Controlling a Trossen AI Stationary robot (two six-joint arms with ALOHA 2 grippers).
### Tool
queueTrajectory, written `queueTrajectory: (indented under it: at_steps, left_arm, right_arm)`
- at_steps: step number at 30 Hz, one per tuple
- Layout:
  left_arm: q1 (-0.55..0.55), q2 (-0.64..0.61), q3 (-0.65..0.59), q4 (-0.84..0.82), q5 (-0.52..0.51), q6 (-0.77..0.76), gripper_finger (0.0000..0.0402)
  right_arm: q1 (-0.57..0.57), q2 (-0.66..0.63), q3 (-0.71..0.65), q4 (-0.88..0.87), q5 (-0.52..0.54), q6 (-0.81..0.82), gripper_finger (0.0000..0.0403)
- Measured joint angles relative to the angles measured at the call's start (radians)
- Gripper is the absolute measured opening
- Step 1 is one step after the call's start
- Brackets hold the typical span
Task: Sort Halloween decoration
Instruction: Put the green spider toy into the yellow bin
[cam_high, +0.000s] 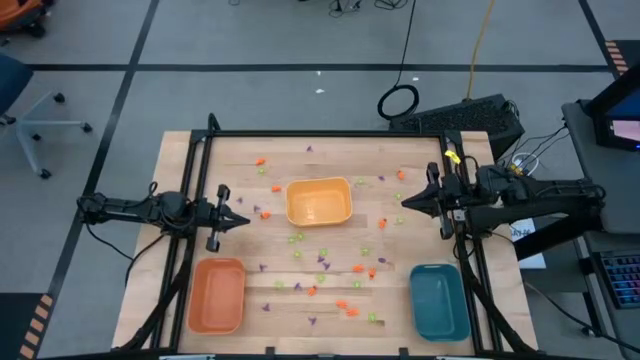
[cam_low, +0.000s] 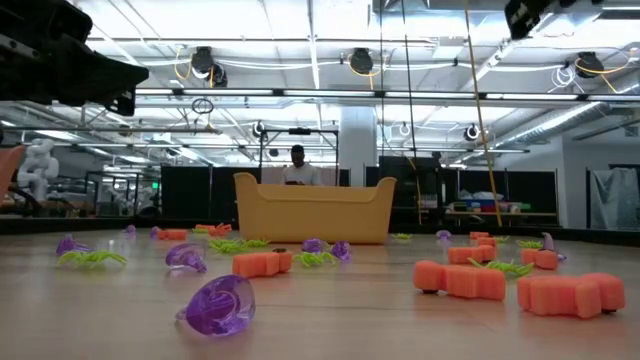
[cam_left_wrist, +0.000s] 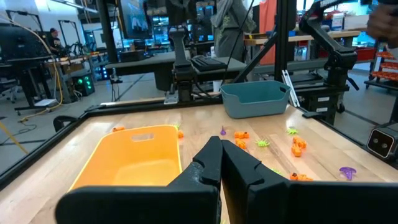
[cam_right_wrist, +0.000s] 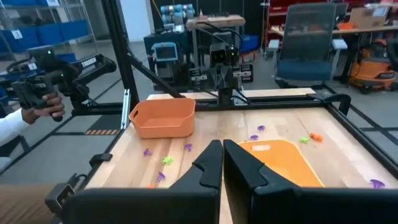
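A purple piece (cam_low: 216, 305) lies nearest the low camera, orange ones (cam_low: 459, 279) beyond it, and the decorations (cam_high: 320, 262) scatter around the yellow tray (cam_high: 319, 201), mostly toward 6 o'clock. Both grippers, left (cam_high: 238, 219) at 9 o'clock and right (cam_high: 408, 201) at 3 o'clock, hover pinched together, holding nothing. Such tiny, close-lying pieces risk a missed or double pick.

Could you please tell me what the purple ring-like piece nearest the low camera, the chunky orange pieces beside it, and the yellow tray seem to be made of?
The translucent purple ring-shaped piece looks like glossy clear-tinted plastic: light passes through it and it shows bright highlights. The blocky orange pieces look matte and slightly porous, perhaps foam or soft rubber. The yellow rectangular tray appears to be opaque moulded plastic with a smooth satin finish and rounded rims.
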Motion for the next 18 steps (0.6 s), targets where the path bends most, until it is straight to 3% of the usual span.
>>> queueTrajectory:
  at_steps: [5, 9, 18]
  left_arm:
    - [0.000, 0.000, 0.000, 0.003, 0.000, 0.000, 0.0008]
    - [0.000, 0.000, 0.000, 0.003, 0.000, 0.000, 0.0008]
    - [0.000, 0.000, 0.000, 0.011, 0.000, 0.000, 0.0008]
  right_arm:
    - [0.000, 0.112, 0.151, -0.106, 0.000, 0.050, 0.0000]
    - [0.011, 0.165, 0.190, -0.133, 0.007, 0.075, 0.0000]
    - [0.094, 0.282, 0.190, -0.190, 0.206, 0.075, 0.0000]
